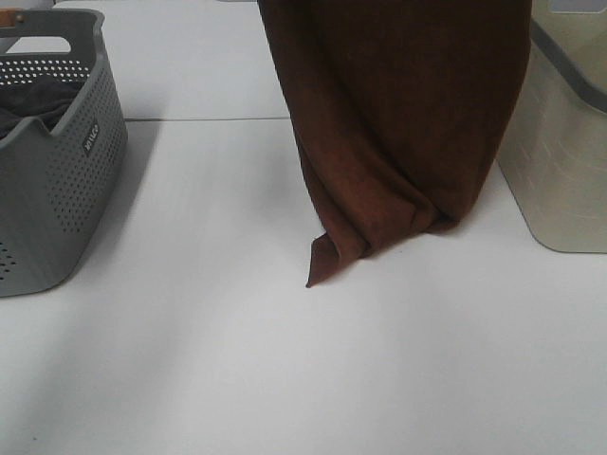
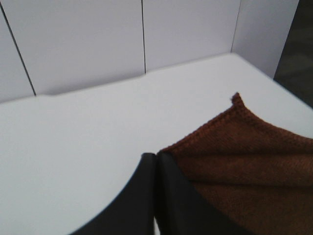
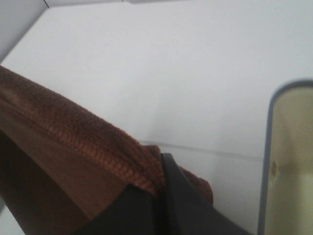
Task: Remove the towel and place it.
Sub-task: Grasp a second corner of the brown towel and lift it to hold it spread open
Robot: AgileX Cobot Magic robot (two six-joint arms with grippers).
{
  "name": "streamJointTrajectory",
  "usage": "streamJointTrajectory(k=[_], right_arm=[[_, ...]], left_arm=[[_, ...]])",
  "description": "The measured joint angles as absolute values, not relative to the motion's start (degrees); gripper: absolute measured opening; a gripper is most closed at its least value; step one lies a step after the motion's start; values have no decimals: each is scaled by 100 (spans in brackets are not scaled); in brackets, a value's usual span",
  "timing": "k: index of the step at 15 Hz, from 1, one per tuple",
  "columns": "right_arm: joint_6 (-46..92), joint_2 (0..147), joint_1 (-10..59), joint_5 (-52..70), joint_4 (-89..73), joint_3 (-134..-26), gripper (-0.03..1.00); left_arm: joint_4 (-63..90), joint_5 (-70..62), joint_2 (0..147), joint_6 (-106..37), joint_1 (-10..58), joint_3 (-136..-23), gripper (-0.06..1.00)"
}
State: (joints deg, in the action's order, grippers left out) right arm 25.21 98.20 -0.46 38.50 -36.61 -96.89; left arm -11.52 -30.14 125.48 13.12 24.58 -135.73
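Note:
The dark brown plush towel (image 1: 394, 123) hangs from above the top of the exterior view, its lower folds and one corner resting on the white table (image 1: 285, 360). Neither gripper shows in that view. In the left wrist view my left gripper (image 2: 155, 161) has its black fingers pressed together on a hemmed corner of the towel (image 2: 244, 161). In the right wrist view my right gripper (image 3: 161, 188) is shut on the towel's thick hem (image 3: 88, 137), and the cloth drapes over the fingers.
A grey perforated basket (image 1: 57, 161) holding a dark grey cloth (image 1: 33, 104) stands at the left edge. A beige bin with a grey rim (image 1: 560, 142) stands at the right, also showing in the right wrist view (image 3: 288, 161). White wall panels stand behind the table.

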Motion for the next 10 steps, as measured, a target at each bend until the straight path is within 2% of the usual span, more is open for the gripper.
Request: streamJointTrajectory(k=[3, 6, 8, 10], right_arm=[[4057, 9935, -46, 3581, -4761, -10869, 0], [4549, 9901, -46, 3604, -5145, -11849, 0], [4601, 9889, -46, 3799, -5145, -11918, 0], [4561, 10021, -46, 4171, -4882, -11918, 0]], left_arm=[[-1226, -1341, 12496, 1312, 2366, -13797, 0], [-1341, -344, 12427, 1146, 2372, -14278, 0], [-1467, -298, 12405, 653, 2372, -14364, 0], [-1524, -940, 12433, 269, 2372, -14364, 0]])
